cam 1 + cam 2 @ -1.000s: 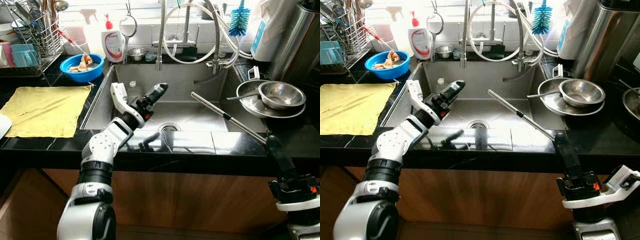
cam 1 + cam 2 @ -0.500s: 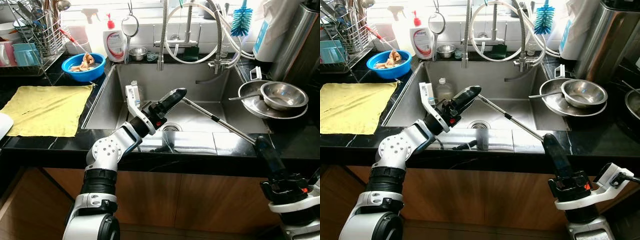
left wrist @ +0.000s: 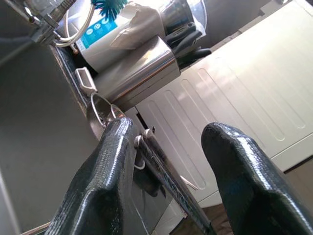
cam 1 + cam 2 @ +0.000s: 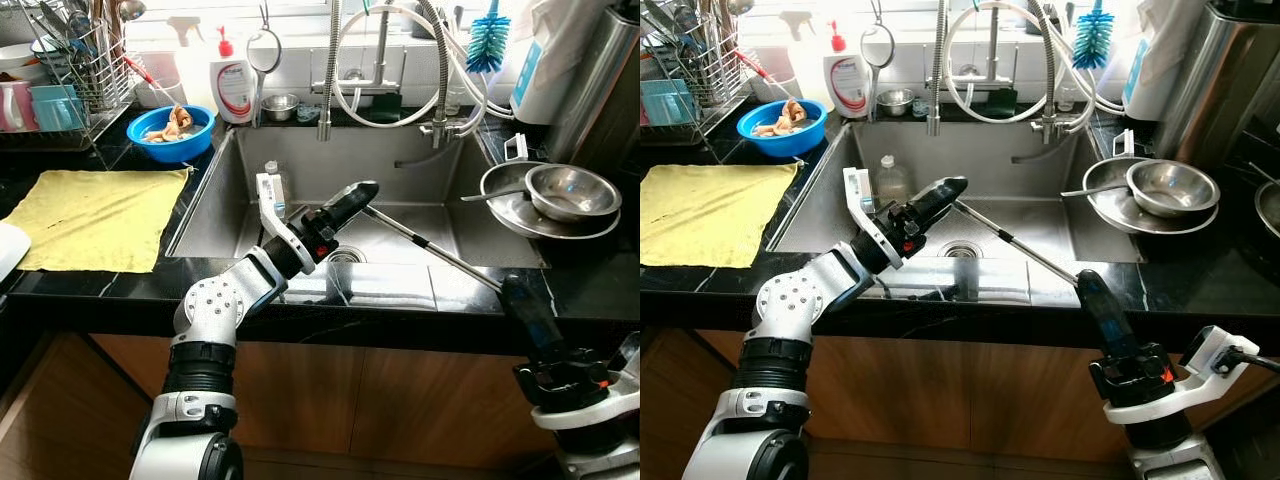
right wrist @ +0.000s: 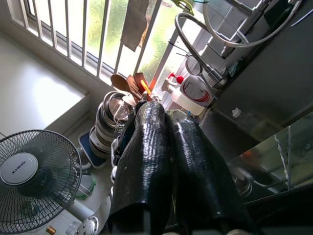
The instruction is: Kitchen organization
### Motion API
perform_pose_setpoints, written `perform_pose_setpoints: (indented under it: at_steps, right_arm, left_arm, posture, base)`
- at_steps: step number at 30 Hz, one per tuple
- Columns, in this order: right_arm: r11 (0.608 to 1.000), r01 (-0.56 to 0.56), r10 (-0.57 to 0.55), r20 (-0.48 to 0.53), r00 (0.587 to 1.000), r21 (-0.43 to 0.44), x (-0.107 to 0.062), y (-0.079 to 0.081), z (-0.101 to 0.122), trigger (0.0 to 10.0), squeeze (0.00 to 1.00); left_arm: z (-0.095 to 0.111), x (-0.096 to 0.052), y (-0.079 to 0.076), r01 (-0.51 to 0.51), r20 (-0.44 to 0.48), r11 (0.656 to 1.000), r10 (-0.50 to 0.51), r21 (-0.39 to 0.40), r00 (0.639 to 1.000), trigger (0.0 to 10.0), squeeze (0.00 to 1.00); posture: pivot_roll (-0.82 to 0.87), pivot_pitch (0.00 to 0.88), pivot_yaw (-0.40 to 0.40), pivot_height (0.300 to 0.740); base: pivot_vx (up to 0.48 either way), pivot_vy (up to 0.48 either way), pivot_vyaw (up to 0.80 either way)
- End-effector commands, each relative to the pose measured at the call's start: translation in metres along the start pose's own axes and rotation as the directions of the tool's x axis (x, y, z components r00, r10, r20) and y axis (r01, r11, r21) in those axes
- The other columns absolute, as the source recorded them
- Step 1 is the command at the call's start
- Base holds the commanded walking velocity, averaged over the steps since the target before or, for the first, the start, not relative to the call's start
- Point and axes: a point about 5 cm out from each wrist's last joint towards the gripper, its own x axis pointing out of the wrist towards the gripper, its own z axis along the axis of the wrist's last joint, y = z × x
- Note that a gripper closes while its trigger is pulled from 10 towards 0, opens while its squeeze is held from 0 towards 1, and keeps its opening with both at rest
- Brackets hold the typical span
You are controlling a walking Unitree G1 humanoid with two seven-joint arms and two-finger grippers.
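The left claw (image 4: 352, 195) reaches out over the stainless sink (image 4: 300, 160), its tip at the upper end of a long metal rod (image 4: 425, 247) that slants across the basin toward the front edge of the black desk (image 4: 90, 285). In the left wrist view the two black fingers (image 3: 105, 181) stand apart, and the rod (image 3: 166, 183) runs between them, close against one finger; whether it touches that finger is hard to tell. The rod's lower end disappears behind the right claw (image 4: 1092, 300), which rises at the desk's front edge. The right wrist view shows that claw's fingers (image 5: 146, 161) pressed together with nothing visible between them.

A small bottle (image 4: 890, 178) stands in the sink behind the left arm, partly covered by it. To the right of the basin, a steel bowl (image 4: 563, 190) sits in a round pan (image 4: 500, 205) with a spoon handle poking out. On the left lie a yellow cloth (image 4: 90, 218) and a blue bowl (image 4: 170, 130) holding pale scraps too small to identify. A dish rack (image 4: 75, 65) is cut off at the corner.
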Motion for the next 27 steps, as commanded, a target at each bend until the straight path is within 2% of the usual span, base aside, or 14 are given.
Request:
perform_pose_setpoints:
  at_steps: [1,27]
  right_arm:
    - [1.0,-0.023,0.023,-0.008,1.0,-0.017,0.0011,0.0045,0.0003,10.0,0.0]
    - [0.996,0.016,-0.014,0.018,1.0,-0.085,0.0055,-0.0047,0.0012,10.0,0.0]
  left_arm:
    - [-0.0006,-0.0002,-0.0028,0.002,-0.005,1.0,-0.002,0.002,1.0,0.0,0.0]
    - [-0.0042,0.0023,-0.0103,0.038,-0.006,0.998,-0.039,-0.046,0.999,0.0,0.0]
  posture:
    - [-0.03,0.0,0.036,0.74]
    - [-0.03,0.0,0.037,0.74]
  base:
    - [0.0,0.0,0.0]
    - [0.0,0.0,0.0]
